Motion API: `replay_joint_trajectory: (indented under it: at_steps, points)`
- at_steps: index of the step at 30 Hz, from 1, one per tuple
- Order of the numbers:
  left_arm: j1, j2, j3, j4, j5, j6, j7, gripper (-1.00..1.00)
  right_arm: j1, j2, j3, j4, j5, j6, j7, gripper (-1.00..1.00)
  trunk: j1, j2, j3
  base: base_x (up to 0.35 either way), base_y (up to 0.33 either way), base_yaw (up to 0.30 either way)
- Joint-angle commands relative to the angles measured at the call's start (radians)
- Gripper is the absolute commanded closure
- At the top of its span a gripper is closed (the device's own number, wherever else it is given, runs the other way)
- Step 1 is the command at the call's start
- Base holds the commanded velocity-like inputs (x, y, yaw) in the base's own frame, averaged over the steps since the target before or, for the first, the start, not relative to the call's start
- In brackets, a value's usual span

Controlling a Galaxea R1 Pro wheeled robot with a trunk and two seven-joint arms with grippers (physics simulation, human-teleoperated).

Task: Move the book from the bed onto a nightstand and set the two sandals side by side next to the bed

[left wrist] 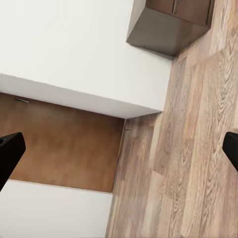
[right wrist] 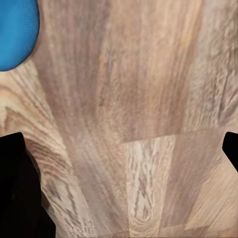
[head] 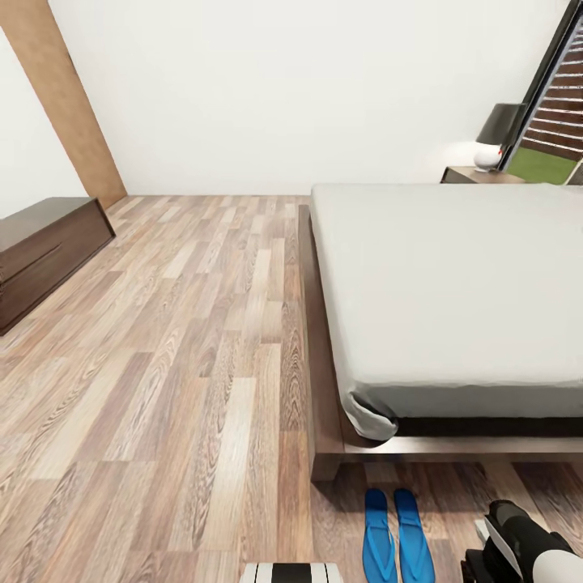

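Down by the foot of the low dark-brown platform bed [head: 328, 453] with its pale-grey mattress, the two bright blue flip-flop sandals [head: 397, 538] are lying flat on the brown wood-plank floor [head: 194, 364], side by side and nearly touching, toes toward the frame. So I'd say the sandal half of the job looks pretty much sorted.

My right claw [right wrist: 119, 148] hangs over bare planks with its tips spread wide and nothing between them; a corner of one blue sandal [right wrist: 17, 29] peeks in nearby. My left claw [left wrist: 119, 148] is released too, fingers far apart, looking toward the white wall and a long dark wooden dresser [left wrist: 168, 25].

The book is the open question. I can't spot it on the stretch of mattress I can see. A dark reddish-brown nightstand [head: 478, 175] sits well apart, past the far side of the bed by the window, with a dark-shaded white lamp [head: 495, 138] on top. As for containers, the dresser's drawers are shut, so no idea what's inside.

Next move, I reckon: find the book, then carry it over to that surface.
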Motion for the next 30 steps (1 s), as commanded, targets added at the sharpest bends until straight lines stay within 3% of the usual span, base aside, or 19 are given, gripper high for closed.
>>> replay_joint_trajectory:
  at_steps: [1, 21, 30]
  points:
    - [-0.001, 0.001, -0.006, 0.005, -0.001, 0.004, 0.005, -1.00, 0.000, 0.001, -0.008, -0.003, 0.011, 0.004, 0.007, -1.00, -0.001, 0.000, 0.003, 0.000, 0.000, 0.000]
    - [0.000, -0.001, -0.006, 0.031, -0.001, -0.001, -0.015, -1.00, 0.000, 0.007, -0.009, -0.012, 0.012, 0.003, 0.003, -1.00, -0.010, 0.005, 0.081, 0.000, 0.000, 0.000]
    - [0.001, -0.001, -0.006, 0.032, -0.002, -0.001, -0.016, -1.00, 0.005, 0.000, -0.010, -0.001, 0.014, -0.004, -0.001, -1.00, -0.010, 0.005, 0.081, 0.000, 0.000, 0.000]
